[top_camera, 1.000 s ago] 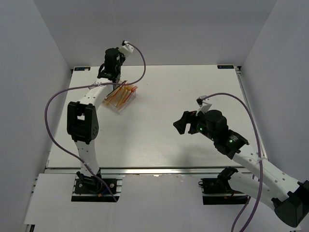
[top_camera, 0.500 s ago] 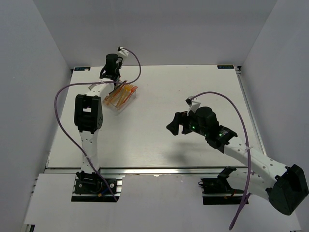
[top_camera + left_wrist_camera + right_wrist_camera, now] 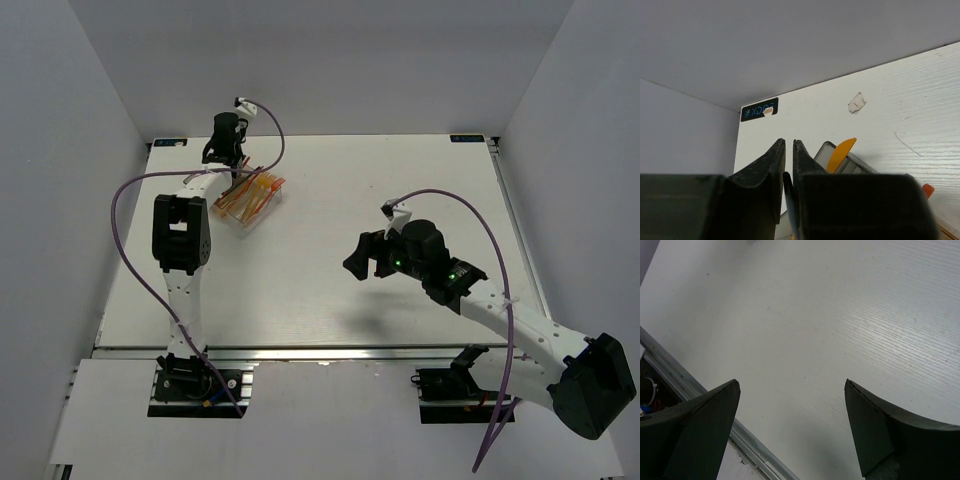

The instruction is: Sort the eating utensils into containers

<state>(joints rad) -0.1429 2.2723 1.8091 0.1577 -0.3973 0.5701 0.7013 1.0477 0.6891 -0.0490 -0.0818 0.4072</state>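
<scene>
At the far left corner of the table [image 3: 420,180], the left gripper [image 3: 788,144] is hanging just over the containers [image 3: 262,216], its jaws standing a narrow slit apart. A dark blue-grey sliver [image 3: 787,195] is showing between the fingers lower down, but whether it is being pinched or let go I cannot tell. Orange eating utensils [image 3: 250,193] are lying packed in the bins, and one orange handle [image 3: 842,153] is poking up from the smoky grey bin [image 3: 823,154] in the left wrist view. Toward the middle right, the right gripper [image 3: 791,385] is hovering wide open over the tabletop, holding nothing. No loose cutlery is showing anywhere on the table, so the sorting is looking all but finished; at most the dark piece at the left fingers is waiting to drop in
</scene>
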